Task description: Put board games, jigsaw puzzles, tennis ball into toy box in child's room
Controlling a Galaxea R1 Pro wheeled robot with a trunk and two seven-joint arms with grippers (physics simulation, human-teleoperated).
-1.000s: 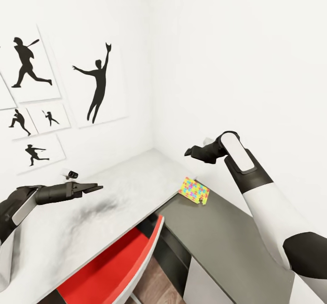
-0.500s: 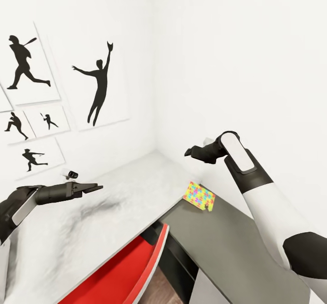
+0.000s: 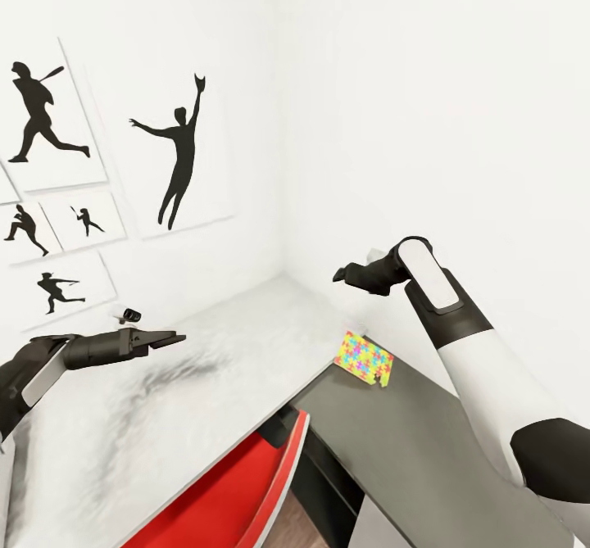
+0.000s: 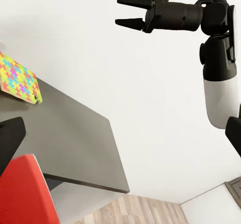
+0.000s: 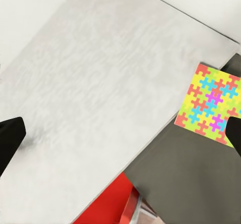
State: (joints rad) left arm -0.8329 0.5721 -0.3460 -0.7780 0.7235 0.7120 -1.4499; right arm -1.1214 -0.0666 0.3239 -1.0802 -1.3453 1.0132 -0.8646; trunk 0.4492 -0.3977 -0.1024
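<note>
**A:** Start at the jaws. What are they doing?

**B:** The black right gripper [image 3: 342, 272] hangs in the air above the furniture with its two fingers parted and nothing between them; the left wrist view [image 4: 122, 11] shows the gap plainly. The black left gripper [image 3: 174, 337] hovers over the pale grey-white table top [image 3: 205, 384], also empty, its fingers wide apart.

**A:** And the toy?

**B:** One thin, square jigsaw puzzle slab of yellow, red, blue, green and pink pieces [image 3: 364, 359] lies on the lower dark-grey-topped cabinet [image 3: 426, 450], just beside the table's end and near the white wall. The red chair [image 3: 238, 491] sits under the table.

**A:** How will it handle?

**B:** Light and stiff, I'd judge, but lying flat, so hard to get fingers under. I'd pinch across an edge, perhaps the corner that looks to overhang the cabinet.

**A:** Orientation?

**B:** Nearly square, no clear long axis; face up, edges skewed to the cabinet's.
</note>
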